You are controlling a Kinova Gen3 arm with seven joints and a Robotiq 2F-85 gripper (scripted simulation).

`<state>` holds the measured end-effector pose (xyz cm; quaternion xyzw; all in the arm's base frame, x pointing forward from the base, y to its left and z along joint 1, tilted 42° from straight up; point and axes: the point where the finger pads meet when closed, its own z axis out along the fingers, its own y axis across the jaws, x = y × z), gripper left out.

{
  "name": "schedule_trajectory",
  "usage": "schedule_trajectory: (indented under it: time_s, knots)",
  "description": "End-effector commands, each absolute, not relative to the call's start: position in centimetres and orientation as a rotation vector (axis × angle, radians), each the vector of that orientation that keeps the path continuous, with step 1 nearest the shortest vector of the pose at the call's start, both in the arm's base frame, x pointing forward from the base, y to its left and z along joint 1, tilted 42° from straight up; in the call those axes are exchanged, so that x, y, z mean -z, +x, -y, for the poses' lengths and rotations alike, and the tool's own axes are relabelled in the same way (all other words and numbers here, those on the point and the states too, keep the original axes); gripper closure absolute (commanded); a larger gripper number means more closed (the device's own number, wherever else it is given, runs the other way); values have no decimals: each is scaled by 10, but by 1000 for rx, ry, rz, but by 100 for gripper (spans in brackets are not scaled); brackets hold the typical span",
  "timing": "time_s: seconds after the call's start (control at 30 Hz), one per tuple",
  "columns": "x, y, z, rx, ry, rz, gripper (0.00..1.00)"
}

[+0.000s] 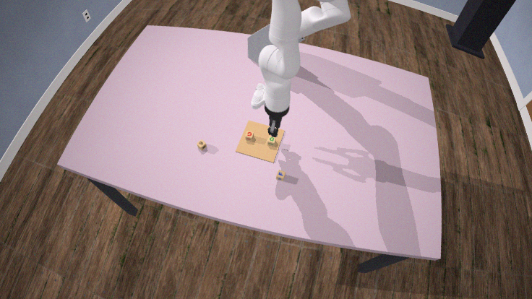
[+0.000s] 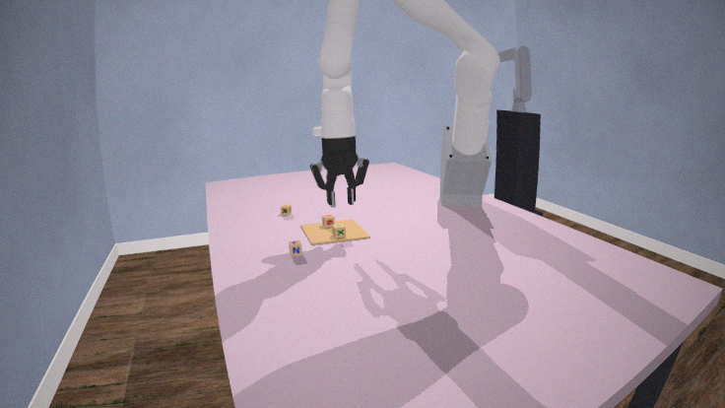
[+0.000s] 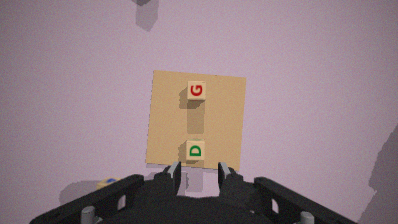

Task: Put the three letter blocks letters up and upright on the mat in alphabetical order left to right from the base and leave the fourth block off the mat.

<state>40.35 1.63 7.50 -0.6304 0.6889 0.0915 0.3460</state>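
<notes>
The gripper (image 2: 340,195) hangs above the mat (image 1: 256,152) with its fingers parted and nothing between them. Directly beneath sits the D block (image 3: 195,150), near the mat's edge, with the G block (image 3: 196,90) further along the same line and a gap between them. The blue-lettered block (image 1: 280,175) lies off the mat, beyond the D side. The fourth block (image 1: 201,144) rests well apart. Only the exterior view shows the gripper's height; the wrist view reads the letters.
</notes>
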Motion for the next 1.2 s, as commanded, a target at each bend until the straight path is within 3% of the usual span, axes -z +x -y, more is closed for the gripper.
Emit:
schedule_trajectory:
  time_s: [0.0,0.23,0.27,1.17]
  knots:
    - [-81,404,-1,-205,-1620,-1808,59]
    - [-84,403,2,-205,-1620,-1808,59]
    - [-84,403,2,-205,-1620,-1808,0]
    - [-86,406,0,-187,-1662,-1761,0]
